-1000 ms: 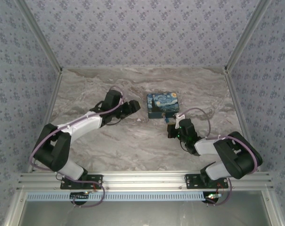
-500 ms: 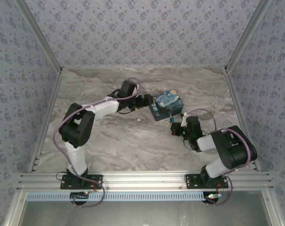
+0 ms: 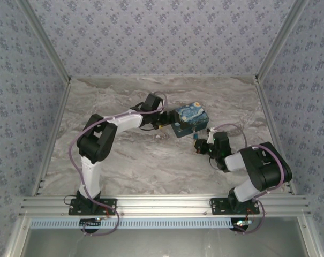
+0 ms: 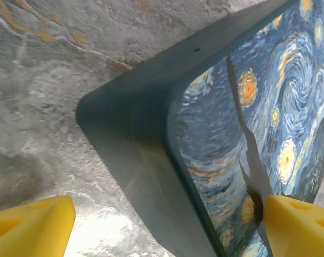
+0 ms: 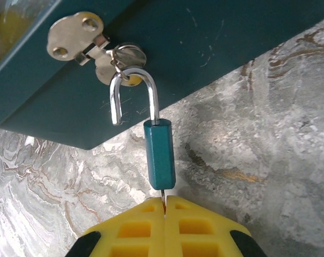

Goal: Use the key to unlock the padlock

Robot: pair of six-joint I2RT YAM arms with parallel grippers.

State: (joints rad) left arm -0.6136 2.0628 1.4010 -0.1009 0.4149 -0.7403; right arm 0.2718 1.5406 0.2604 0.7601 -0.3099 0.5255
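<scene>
Floral-papered walls (image 3: 162,37) enclose a grey marbled desk (image 3: 129,160). On it sits a starry-night box (image 3: 189,119), with the left tool (image 3: 165,120) spread wide at its corner. The padlock (image 5: 159,153) hangs from the box's hasp (image 5: 105,53). The right tool (image 5: 164,206) is pinching the key (image 5: 162,193) beneath the padlock.

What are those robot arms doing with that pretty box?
They're unlocking it. The right jaws pinch the key, stuck into the bottom of the padlock hanging on the box. One shackle leg is already out. The left jaws are open around the box's corner.
</scene>
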